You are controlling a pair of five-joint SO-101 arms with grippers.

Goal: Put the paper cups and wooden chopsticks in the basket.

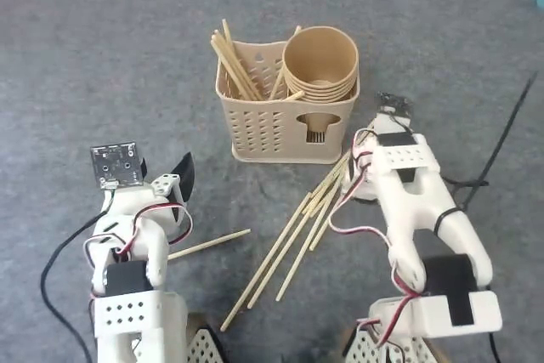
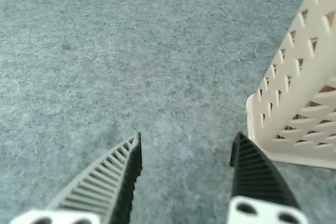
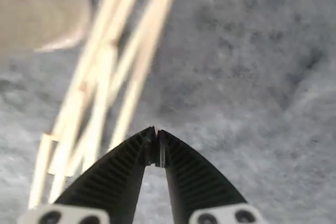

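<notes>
A beige slotted basket stands at the back middle of the carpet. It holds a stack of brown paper cups and several wooden chopsticks leaning in its left part. More loose chopsticks lie fanned on the carpet from the basket's front right corner toward me, and a single one lies nearer the left arm. My left gripper is open and holds nothing, just left of the basket. My right gripper is shut and holds nothing, low over the carpet beside the loose chopsticks.
Grey carpet covers the whole table. A black cable runs along the right side past the right arm. Bare carpet stretches left of the basket and behind it.
</notes>
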